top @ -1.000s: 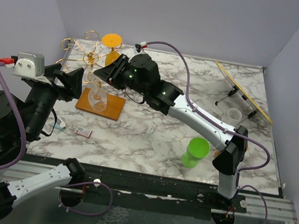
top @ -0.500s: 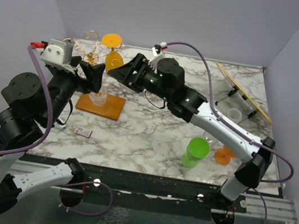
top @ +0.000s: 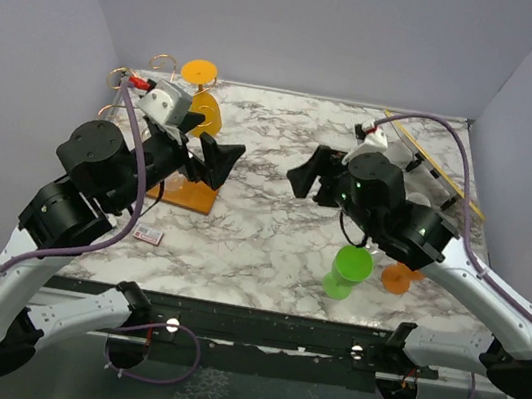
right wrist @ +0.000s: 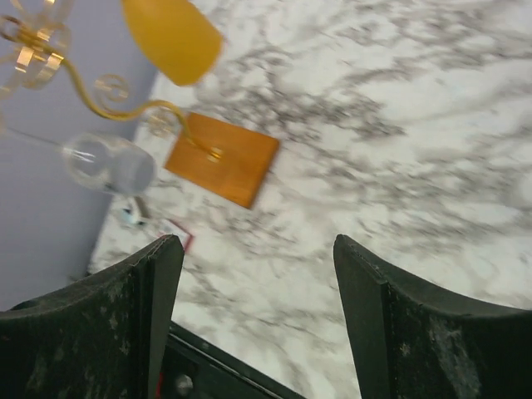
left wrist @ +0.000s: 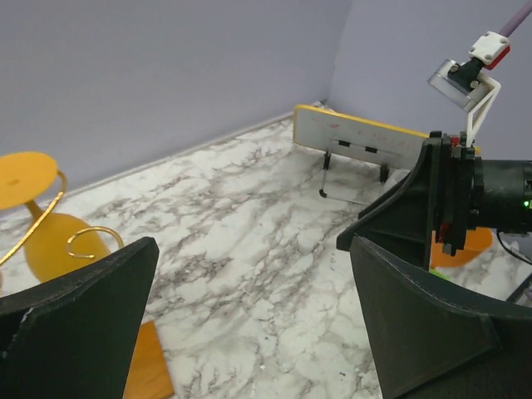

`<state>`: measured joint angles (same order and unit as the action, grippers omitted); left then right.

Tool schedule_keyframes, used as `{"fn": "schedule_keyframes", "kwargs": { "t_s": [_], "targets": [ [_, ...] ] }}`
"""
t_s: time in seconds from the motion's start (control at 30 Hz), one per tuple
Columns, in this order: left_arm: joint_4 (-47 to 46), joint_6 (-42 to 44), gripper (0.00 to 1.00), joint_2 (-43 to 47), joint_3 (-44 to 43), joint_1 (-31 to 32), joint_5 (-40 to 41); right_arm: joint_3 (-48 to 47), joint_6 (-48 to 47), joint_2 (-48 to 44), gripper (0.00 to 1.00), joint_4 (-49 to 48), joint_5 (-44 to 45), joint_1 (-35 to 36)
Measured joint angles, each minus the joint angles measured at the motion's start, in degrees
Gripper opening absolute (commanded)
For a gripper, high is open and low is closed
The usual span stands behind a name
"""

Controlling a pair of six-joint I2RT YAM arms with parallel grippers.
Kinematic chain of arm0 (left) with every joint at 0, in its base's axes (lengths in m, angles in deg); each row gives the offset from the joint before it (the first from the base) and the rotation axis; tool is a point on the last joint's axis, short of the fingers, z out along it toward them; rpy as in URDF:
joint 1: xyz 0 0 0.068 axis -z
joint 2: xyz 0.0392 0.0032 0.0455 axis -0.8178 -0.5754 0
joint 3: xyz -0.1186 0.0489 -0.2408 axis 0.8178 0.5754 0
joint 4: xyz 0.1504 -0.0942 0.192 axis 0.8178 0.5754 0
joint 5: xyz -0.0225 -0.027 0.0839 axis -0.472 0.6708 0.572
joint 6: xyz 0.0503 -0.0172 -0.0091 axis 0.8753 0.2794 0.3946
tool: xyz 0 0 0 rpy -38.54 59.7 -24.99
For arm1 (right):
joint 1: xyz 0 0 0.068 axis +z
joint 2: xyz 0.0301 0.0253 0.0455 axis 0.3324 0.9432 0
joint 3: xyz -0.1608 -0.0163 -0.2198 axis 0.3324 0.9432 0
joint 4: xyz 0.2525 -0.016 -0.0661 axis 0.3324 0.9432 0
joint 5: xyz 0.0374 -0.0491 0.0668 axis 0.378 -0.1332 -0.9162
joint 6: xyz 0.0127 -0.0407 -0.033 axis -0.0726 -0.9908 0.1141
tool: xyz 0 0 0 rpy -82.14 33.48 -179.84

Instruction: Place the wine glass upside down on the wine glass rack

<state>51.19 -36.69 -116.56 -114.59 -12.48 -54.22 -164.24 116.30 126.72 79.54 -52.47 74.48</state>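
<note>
Two grippers empty: left gripper (top: 225, 164) wide, right gripper (top: 303, 169) wide. I judge clear wine glass (right wrist: 108, 164) hung on wine glass rack (right wrist: 223, 158), left of both; left gripper nearer.

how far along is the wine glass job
Done, it seems: a clear glass appears to hang upside down from the rack, beside an orange glass. In hand: nothing; the left end effector and right end effector are both open, empty and apart from the rack. Left: apparently nothing for that glass, though its seating on the wire is hard to confirm.
</note>
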Motion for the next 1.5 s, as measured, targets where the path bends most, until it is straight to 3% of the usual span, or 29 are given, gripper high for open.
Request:
{"fn": "schedule_keyframes", "kwargs": {
  "t_s": [0.27, 0.47, 0.57, 0.73, 1.17, 1.3, 1.5],
  "targets": [
    [-5.9, -3.6, 0.99, -1.3, 10.1, 0.0, -6.4, 7.2, 2.3, -10.5, 0.77, 20.7, 6.3, -0.1],
    [-9.2, -8.4, 0.93, -4.3, 15.3, 0.0, -8.5, 9.2, 4.3, -13.7, 0.61, 30.7, 4.7, -0.1],
    [-10.2, -11.9, 0.92, -4.5, 16.8, 0.0, -8.5, 11.6, 4.1, -13.9, 0.60, 33.2, 3.0, -0.1],
    [-12.3, -16.9, 0.99, -4.5, 18.1, 0.0, -8.5, 16.4, 3.0, -13.3, 0.56, 34.2, 0.1, -0.1],
    [-13.4, -23.7, 0.99, -4.2, 23.2, 0.0, -7.8, 18.7, 0.2, -5.8, 0.26, 28.3, -2.6, -0.1],
    [-13.4, -26.4, 0.99, -4.1, 23.7, 0.0, -6.8, 18.6, -0.6, -3.8, 0.02, 27.2, -2.6, -0.1],
    [-13.4, -30.9, 0.99, -4.1, 24.9, 0.0, -5.3, 16.2, -1.3, -2.0, 0.01, 26.6, -2.0, -0.1]
  ]
}}
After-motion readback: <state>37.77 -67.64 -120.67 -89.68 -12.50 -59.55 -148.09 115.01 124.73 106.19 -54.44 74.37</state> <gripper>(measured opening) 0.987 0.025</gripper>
